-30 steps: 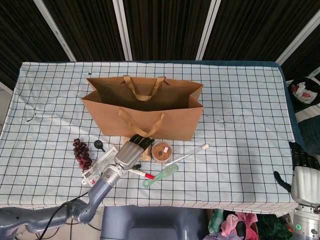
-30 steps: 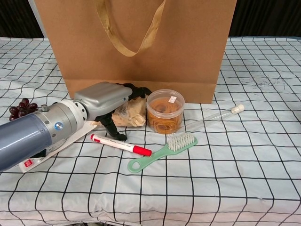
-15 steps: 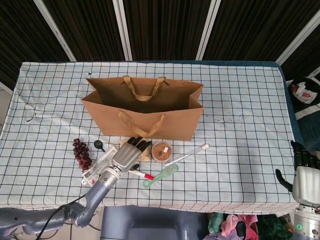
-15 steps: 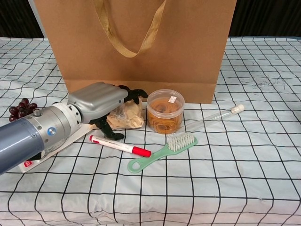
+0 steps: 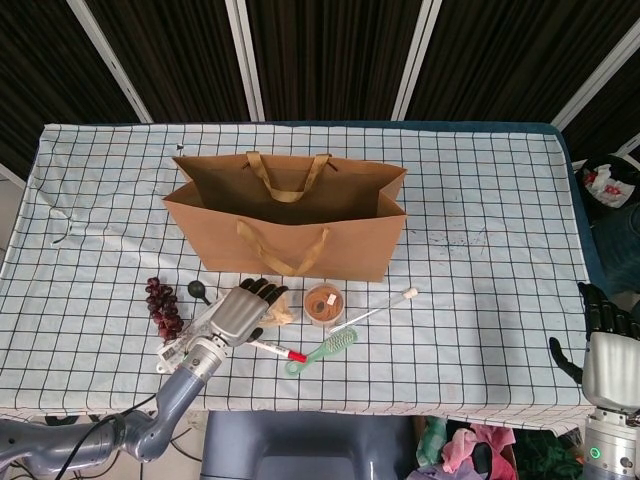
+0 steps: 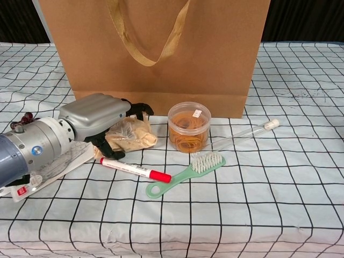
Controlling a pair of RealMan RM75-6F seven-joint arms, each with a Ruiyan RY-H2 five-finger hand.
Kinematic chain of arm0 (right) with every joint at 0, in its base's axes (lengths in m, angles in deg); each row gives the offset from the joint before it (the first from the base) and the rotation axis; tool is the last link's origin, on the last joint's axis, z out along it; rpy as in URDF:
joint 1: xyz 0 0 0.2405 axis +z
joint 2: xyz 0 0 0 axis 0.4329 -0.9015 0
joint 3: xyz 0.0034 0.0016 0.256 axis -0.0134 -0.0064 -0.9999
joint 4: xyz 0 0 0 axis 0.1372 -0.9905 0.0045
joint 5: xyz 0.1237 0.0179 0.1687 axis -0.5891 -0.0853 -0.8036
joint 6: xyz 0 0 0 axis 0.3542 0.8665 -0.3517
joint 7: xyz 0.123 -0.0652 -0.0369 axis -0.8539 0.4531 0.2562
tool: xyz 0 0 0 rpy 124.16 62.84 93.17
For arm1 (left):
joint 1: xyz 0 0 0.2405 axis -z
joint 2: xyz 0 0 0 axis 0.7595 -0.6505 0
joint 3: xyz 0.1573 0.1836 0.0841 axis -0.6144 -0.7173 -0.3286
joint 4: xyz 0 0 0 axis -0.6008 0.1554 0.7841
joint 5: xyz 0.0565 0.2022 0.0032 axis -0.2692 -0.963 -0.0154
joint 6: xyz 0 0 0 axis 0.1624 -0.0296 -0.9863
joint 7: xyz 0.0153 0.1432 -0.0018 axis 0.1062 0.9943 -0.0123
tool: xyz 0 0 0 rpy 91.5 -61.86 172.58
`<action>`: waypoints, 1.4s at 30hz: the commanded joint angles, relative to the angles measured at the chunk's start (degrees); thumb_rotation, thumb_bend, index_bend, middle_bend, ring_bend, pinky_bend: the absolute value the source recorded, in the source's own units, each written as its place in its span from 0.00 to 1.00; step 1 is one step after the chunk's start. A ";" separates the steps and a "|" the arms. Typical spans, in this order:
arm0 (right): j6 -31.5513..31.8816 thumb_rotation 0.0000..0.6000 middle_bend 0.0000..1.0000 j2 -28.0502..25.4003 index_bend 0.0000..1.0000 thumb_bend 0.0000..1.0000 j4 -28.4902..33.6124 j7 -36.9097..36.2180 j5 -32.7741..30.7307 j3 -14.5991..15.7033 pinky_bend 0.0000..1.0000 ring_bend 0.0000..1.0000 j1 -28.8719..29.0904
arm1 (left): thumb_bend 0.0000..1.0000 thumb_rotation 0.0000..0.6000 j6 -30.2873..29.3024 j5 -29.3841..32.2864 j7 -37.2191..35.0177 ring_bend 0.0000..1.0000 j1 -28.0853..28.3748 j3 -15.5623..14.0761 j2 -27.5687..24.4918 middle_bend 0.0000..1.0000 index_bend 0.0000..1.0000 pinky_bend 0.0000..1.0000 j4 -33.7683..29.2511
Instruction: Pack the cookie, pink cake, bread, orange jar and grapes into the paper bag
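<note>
The brown paper bag [image 5: 290, 225] [image 6: 161, 54] stands open at the table's middle. Just in front of it my left hand [image 5: 235, 315] [image 6: 94, 122] grips the plastic-wrapped bread [image 6: 131, 136] [image 5: 282, 313], fingers curled over it and thumb at its front, low on the cloth. To the right of the bread stands the orange jar [image 5: 323, 303] [image 6: 188, 127]. The dark grapes [image 5: 163, 306] [image 6: 24, 119] lie left of the hand, mostly hidden by the forearm in the chest view. My right hand [image 5: 605, 345] hangs past the table's right front corner, fingers apart and holding nothing.
A red-capped marker [image 6: 135, 169] and a green brush [image 6: 185, 173] lie in front of the jar, and a clear tube to its right. A white flat pack [image 6: 51, 172] sits under my left wrist. A small black object [image 5: 198, 291] lies beside the grapes.
My left hand has slid left and toward the table's front edge, and the bread has moved with it, away from the jar. The right hand has stayed put.
</note>
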State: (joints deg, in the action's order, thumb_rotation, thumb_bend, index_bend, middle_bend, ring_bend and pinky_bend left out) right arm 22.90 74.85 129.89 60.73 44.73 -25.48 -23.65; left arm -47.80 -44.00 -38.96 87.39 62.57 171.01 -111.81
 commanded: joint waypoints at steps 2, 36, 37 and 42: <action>-0.33 1.00 0.14 0.08 0.13 0.20 0.01 -0.31 -0.09 -0.12 0.23 0.21 -0.11 | 0.23 1.00 0.49 0.66 -0.29 0.19 0.24 -0.03 0.15 0.29 0.18 0.28 1.14; -2.15 1.00 0.14 0.42 0.14 0.22 -0.65 -0.94 0.34 -1.03 0.23 0.21 -0.72 | 0.35 1.00 -11.13 -15.45 -3.13 0.38 -1.03 -1.69 -13.16 0.50 0.37 0.46 -19.93; -2.13 1.00 0.14 0.40 0.14 0.22 -0.66 -0.96 0.29 -1.10 0.23 0.21 -0.76 | 0.35 1.00 -11.31 -15.86 -2.78 0.38 -0.96 -1.45 -13.85 0.50 0.37 0.46 -21.19; -2.20 1.00 0.14 0.39 0.14 0.22 -0.66 -1.01 0.01 -1.37 0.23 0.21 -0.87 | 0.37 1.00 -11.83 -17.26 -0.30 0.38 0.22 1.38 -16.44 0.51 0.37 0.46 -27.33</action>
State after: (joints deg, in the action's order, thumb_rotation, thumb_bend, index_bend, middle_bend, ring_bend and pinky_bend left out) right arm 20.70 75.24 129.23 59.71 44.73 -26.86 -24.52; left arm -59.08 -60.32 -40.52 87.06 62.61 155.88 -137.12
